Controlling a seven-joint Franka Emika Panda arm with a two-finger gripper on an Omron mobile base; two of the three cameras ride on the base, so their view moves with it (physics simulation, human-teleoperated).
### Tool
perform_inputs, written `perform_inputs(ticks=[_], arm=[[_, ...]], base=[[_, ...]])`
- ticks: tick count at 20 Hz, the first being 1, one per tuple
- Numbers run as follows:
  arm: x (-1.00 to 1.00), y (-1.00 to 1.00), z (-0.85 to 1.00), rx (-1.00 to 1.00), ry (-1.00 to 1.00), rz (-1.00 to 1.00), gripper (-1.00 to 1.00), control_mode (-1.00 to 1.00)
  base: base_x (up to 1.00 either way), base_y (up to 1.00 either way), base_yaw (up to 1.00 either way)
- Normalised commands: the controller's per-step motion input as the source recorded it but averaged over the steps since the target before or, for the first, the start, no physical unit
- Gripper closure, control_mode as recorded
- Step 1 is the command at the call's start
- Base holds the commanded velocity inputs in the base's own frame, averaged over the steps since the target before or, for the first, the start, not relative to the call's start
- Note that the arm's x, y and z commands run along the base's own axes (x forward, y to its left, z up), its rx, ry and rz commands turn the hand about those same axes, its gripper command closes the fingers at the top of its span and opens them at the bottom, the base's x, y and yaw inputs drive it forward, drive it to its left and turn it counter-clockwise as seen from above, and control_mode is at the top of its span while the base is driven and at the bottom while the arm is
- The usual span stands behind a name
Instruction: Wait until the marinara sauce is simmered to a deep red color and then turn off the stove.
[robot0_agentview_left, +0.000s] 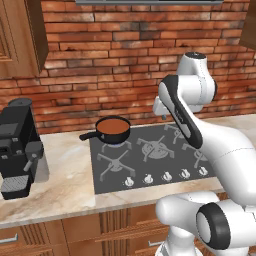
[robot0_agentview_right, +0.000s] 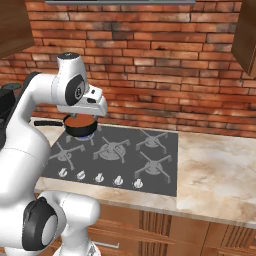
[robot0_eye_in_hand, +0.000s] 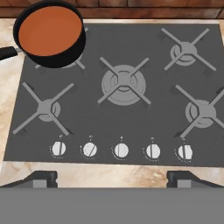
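The marinara sauce (robot0_eye_in_hand: 50, 29) is a flat orange-red disc in a small black saucepan (robot0_eye_in_hand: 66, 60), whose long handle (robot0_eye_in_hand: 6, 53) points left. The pan sits on the back left burner of the dark-grey stove (robot0_eye_in_hand: 144, 113), with a bluish glow (robot0_agentview_left: 113, 145) under it. Along the stove's front edge runs a row of white knobs; the second knob from the left (robot0_eye_in_hand: 90, 150) has its mark slanted, while the others stand upright. My gripper (robot0_eye_in_hand: 113, 179) hovers above the stove's front edge, open, with nothing between its fingers. The sauce (robot0_agentview_left: 113, 127) and the stove (robot0_agentview_right: 125, 165) also show from the base.
A black coffee machine (robot0_agentview_left: 17, 145) stands on the marble counter (robot0_agentview_left: 60, 185) left of the stove. A brick wall (robot0_agentview_right: 165, 75) rises behind the counter, wooden cabinets (robot0_agentview_left: 20, 35) hang above, and bare counter (robot0_agentview_right: 220, 170) stretches right of the stove.
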Motion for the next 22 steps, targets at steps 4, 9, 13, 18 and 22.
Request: perform_inputs(ticks=[4, 9, 13, 18, 22], arm=[[0.00, 0.00, 0.00, 0.00, 0.00, 0.00, -1.00, -1.00], [0.00, 0.00, 0.00, 0.00, 0.00, 0.00, -1.00, -1.00], [0.00, 0.00, 0.00, 0.00, 0.00, 0.00, -1.00, -1.00], [0.00, 0.00, 0.00, 0.00, 0.00, 0.00, -1.00, -1.00], [0.00, 0.00, 0.00, 0.00, 0.00, 0.00, -1.00, -1.00]], base=[[0.00, 0.00, 0.00], [0.00, 0.00, 0.00], [0.00, 0.00, 0.00], [0.00, 0.00, 0.00], [0.00, 0.00, 0.00]])
